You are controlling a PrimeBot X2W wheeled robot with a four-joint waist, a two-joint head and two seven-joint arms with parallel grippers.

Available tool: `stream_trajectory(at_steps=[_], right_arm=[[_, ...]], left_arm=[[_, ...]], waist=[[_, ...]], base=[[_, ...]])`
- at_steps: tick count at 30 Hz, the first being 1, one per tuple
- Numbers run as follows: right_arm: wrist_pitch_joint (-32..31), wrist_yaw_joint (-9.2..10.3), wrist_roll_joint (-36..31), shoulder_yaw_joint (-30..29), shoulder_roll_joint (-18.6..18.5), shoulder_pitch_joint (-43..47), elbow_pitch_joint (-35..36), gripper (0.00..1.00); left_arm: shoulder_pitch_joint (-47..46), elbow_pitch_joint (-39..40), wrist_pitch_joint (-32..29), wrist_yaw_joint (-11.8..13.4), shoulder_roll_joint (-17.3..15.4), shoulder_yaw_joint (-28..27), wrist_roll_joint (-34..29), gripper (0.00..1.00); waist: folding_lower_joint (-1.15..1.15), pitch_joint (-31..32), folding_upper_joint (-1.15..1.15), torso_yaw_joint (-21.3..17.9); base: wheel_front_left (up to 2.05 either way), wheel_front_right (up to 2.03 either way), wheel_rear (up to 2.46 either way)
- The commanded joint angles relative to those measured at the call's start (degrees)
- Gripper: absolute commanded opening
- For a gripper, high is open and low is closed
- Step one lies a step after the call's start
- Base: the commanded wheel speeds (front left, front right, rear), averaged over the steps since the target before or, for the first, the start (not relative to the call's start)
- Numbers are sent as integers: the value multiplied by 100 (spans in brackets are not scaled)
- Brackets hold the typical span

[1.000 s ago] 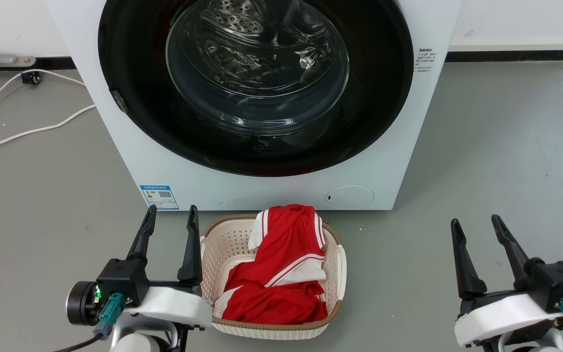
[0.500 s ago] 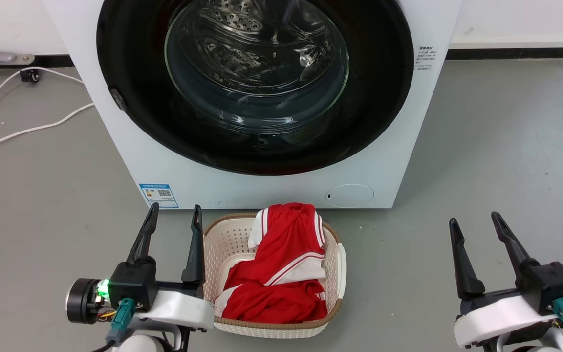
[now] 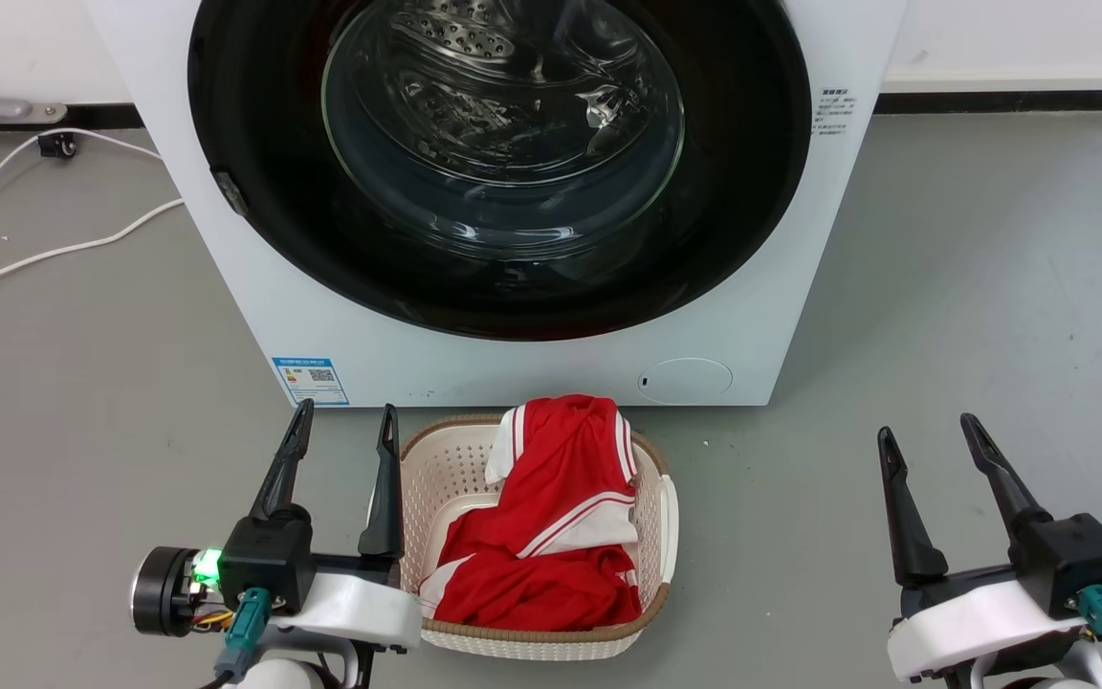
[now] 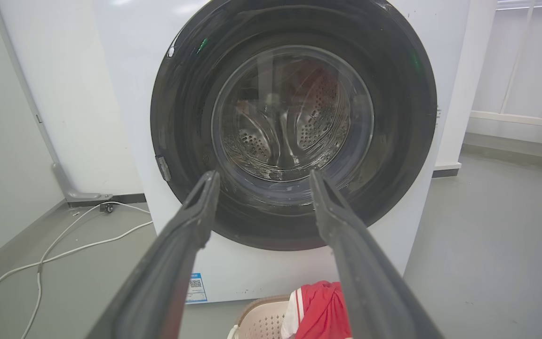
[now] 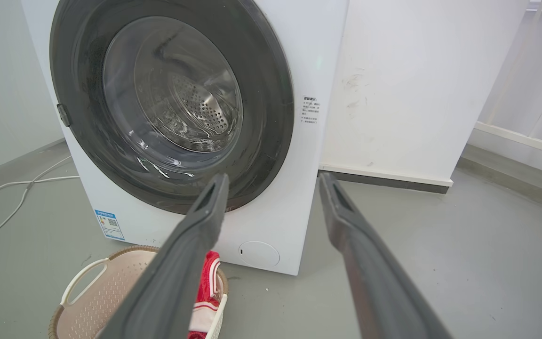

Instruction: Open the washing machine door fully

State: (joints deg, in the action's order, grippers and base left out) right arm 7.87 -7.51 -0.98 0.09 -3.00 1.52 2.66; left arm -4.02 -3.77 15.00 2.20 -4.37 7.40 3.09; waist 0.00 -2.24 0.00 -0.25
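Note:
The washing machine [image 3: 513,368] is a white front-loader filling the top of the head view. Its washing machine door [image 3: 723,220], a glossy black disc with a clear glass bowl, lies flush against the front; a small latch tab [image 3: 231,196] sits on its left rim. My left gripper [image 3: 345,410] is open over the floor, low and left of the door, holding nothing. My right gripper [image 3: 928,428] is open at the lower right, also holding nothing. In the wrist views the door [image 4: 181,117] [image 5: 271,94] stands beyond the left gripper [image 4: 264,174] and right gripper [image 5: 274,177].
A cream laundry basket [image 3: 436,478] with a red and white garment [image 3: 561,517] sits on the grey floor just in front of the machine, against my left gripper's right finger. White cables [image 3: 54,256] trail on the floor to the left. A white wall [image 5: 417,94] rises right of the machine.
My left gripper has stayed in place, but its wrist has rolled a little. The head view has shifted a touch. The door has not moved.

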Motion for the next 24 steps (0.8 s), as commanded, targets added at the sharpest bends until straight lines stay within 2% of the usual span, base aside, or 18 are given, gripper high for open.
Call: stream_trajectory(at_steps=[1,3,4,5,11,14,18,19,24], right_arm=[[4,4,12,-3,23,58,6,100],[3,4,37,-12,23,57,3,100],[-6,4,94,-19,23,61,-8,93],[22,4,183,-17,23,60,-6,0],[41,4,664,-21,21,59,-28,0],[94,4,1237,-114,19,13,-64,0],[187,3,3180,-289,17,-169,-231,0],[198,3,3996,-312,17,-215,-311,0],[182,3,6990,-513,16,-556,-610,0]], left_arm=[[40,-13,26,-14,25,-12,-28,100],[43,-10,26,-19,31,-18,-32,100],[46,-5,26,-20,32,-23,-33,100],[60,1,26,-19,37,-23,-43,100],[69,25,21,-27,48,-38,-38,100],[59,33,21,-38,53,-46,-38,100],[59,49,21,-48,60,-63,-36,100],[59,53,21,-50,64,-61,-35,100],[59,43,21,-62,71,-30,-54,100]], waist=[[0,-1,0,1],[0,-2,0,2],[0,-1,0,1],[0,7,0,1],[0,10,0,7],[0,2,0,10],[0,-15,0,4],[0,-20,0,5],[0,-23,0,14]], base=[[0,0,0],[0,0,0],[0,0,0],[0,0,0],[0,0,0],[0,0,0],[0,0,0],[0,0,0],[0,0,0]])
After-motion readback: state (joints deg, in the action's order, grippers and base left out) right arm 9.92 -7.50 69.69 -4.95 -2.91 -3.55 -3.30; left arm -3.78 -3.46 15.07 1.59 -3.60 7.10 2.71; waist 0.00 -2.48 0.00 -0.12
